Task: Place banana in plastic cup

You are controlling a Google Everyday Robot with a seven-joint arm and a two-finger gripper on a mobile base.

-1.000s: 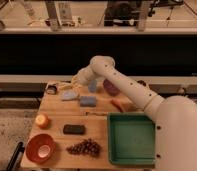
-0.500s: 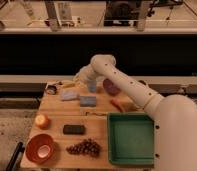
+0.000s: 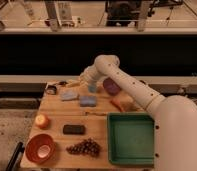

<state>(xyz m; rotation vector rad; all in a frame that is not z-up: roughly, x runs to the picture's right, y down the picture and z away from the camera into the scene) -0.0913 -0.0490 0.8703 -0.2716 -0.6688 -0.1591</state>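
- My gripper (image 3: 85, 82) sits at the far side of the wooden table (image 3: 99, 120), at the end of my white arm (image 3: 127, 85), which reaches in from the right.
- Claw state: it is clenched, but I cannot tell from this view whether it grasps anything.
- The plastic cup (image 3: 92, 88), light blue-grey, stands just beside my gripper, on its right, near the far edge of the table.
- The banana: I cannot pick it out anywhere on the table; if it is at my gripper, it is hidden or too small to tell.
- A purple bowl (image 3: 110, 86) lies tilted just right of the cup, partly behind my arm.
- An orange carrot (image 3: 116, 104) lies in front of the purple bowl.
- Two blue-grey flat items: one (image 3: 69, 95) left of the cup, another (image 3: 88, 101) nearer the middle.
- A small dark object (image 3: 52, 89) rests at the far left corner.
- The green tray (image 3: 131, 139) occupies the near right.
- Near left: an orange-red bowl (image 3: 40, 147), with a bunch of dark grapes (image 3: 85, 147) beside it.
- A dark rectangular block (image 3: 73, 129) lies behind the grapes; a small orange round item (image 3: 41, 120) stands to its left.
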